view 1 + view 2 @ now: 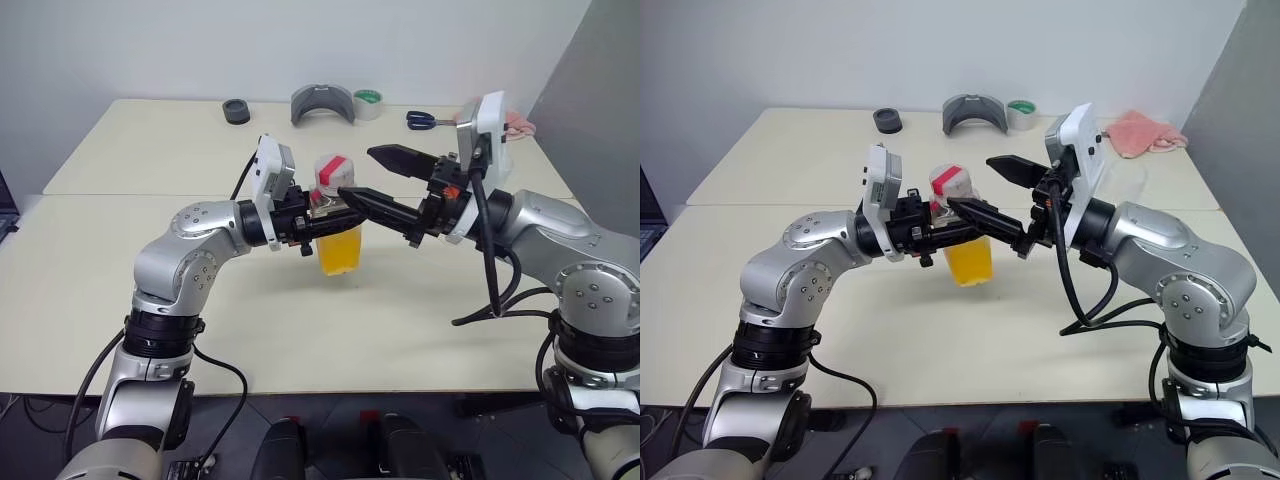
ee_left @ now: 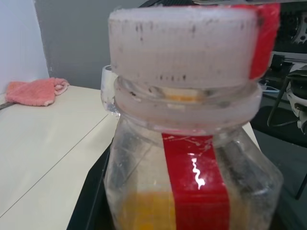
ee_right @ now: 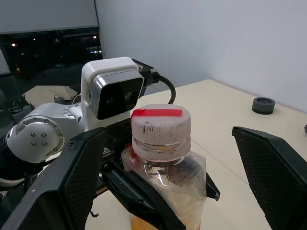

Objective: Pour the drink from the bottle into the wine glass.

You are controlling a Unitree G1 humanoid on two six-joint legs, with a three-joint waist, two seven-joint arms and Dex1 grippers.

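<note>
Held upright above the surface [image 1: 120, 260] by the clamped left end effector [image 1: 318, 222], the bottle [image 1: 336, 225] presents its cap [image 3: 160, 125] between the right end effector's [image 3: 180, 177] wide-spread fingers.

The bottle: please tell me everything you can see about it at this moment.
The bottle is small, of clear plastic, with a wide neck, a red vertical stripe and a whitish cap marked red, still on. Orange-yellow drink fills its lower part. It stands upright, lifted above the table, clamped around its body by the shut left gripper. The open right gripper has one finger on each side of the cap, not touching it.
</note>
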